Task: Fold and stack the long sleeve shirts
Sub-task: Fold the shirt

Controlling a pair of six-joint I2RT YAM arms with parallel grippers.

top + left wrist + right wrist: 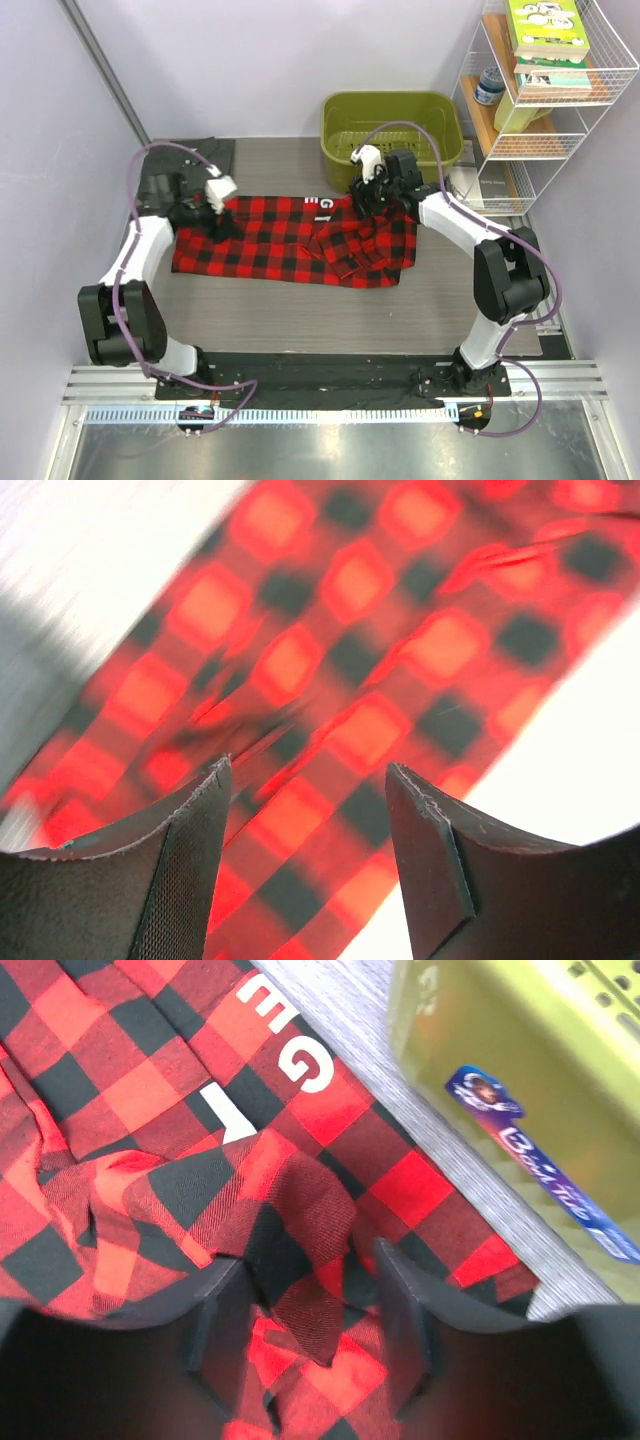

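The red-and-black plaid shirt lies spread across the middle of the table, its right part rumpled. White letters show on it near the collar. My left gripper is open just above the shirt's left end, with plaid cloth under its fingers. My right gripper is open at the shirt's upper right. A raised fold of plaid stands between its fingers and is not pinched. The dark grey shirt lies at the back left, behind the left arm.
A green basket stands at the back, just behind the right gripper, and shows in the right wrist view. A wire shelf with books and a jar stands at the back right. Walls close both sides.
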